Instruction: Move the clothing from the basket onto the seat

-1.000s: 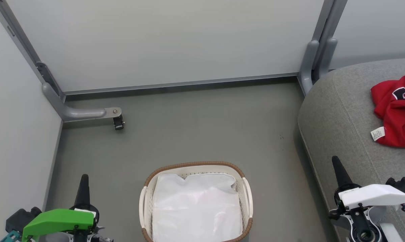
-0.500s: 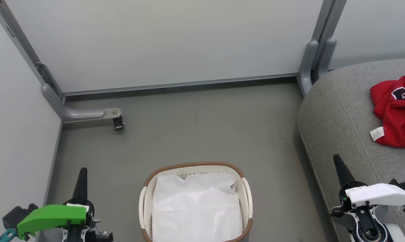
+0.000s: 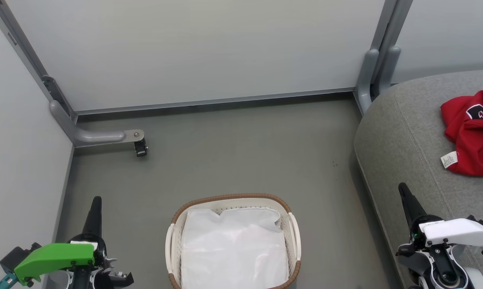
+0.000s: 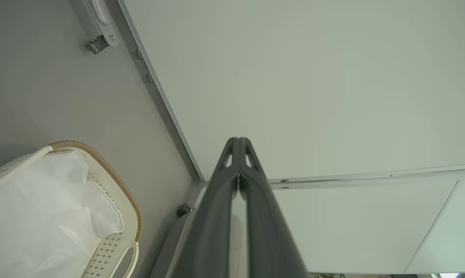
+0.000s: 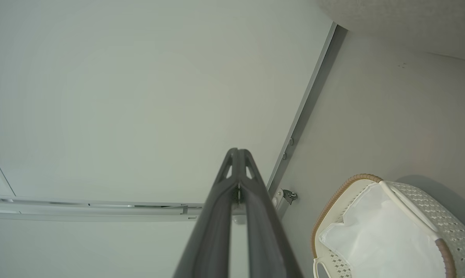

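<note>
— So, where's the clothing (image 3: 474, 136)?
— On the seat (image 3: 402, 140), cut off at the picture's edge (white tag showing). The basket (image 3: 229, 197) holds a liner (image 3: 233, 249).
— Grippers?
— Left gripper (image 3: 96, 202) and right gripper (image 3: 404, 189): fingers pressed together, holding nothing.

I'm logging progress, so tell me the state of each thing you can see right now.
clothing: crumpled in a heap on the seat.
basket: upright on the floor, white liner inside, no clothing.
left pincer: shut, empty.
right pincer: shut, empty.
</note>
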Tool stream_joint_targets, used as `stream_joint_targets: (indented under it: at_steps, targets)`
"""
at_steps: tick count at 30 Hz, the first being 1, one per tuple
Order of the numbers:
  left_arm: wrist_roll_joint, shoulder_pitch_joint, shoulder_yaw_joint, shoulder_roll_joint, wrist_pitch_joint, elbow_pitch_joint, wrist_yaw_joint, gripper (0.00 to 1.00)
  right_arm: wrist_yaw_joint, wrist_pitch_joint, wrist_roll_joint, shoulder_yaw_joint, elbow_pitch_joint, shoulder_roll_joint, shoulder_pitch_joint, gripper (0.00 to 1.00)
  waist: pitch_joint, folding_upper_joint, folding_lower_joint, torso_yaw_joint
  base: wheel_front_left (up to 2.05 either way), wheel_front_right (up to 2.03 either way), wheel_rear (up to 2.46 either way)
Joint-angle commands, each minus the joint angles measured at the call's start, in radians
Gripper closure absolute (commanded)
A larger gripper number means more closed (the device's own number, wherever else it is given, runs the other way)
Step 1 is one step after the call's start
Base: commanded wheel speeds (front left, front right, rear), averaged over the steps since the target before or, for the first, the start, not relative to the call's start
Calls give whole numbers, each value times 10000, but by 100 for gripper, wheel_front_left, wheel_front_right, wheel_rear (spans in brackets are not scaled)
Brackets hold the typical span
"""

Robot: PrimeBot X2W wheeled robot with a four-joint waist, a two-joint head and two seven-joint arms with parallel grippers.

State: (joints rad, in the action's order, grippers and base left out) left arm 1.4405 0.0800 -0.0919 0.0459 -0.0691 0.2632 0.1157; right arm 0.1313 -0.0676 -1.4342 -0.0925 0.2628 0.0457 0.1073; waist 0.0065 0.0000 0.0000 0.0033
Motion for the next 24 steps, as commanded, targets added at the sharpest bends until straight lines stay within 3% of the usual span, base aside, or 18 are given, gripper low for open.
stream_joint_targets:
  at_steps: [1, 24]
  targets:
    - [220, 233, -41, 62, -54, -85, 86, 100, -8, -67, -227, -58, -99, 62, 29, 100, -2, 0, 0, -1, 0, 0, 0]
    - [1745, 362, -246, 72, -470, -198, 179, 100, -9, -508, -1792, -235, -209, 74, 8, 100, -33, 0, 0, -32, 0, 0, 0]
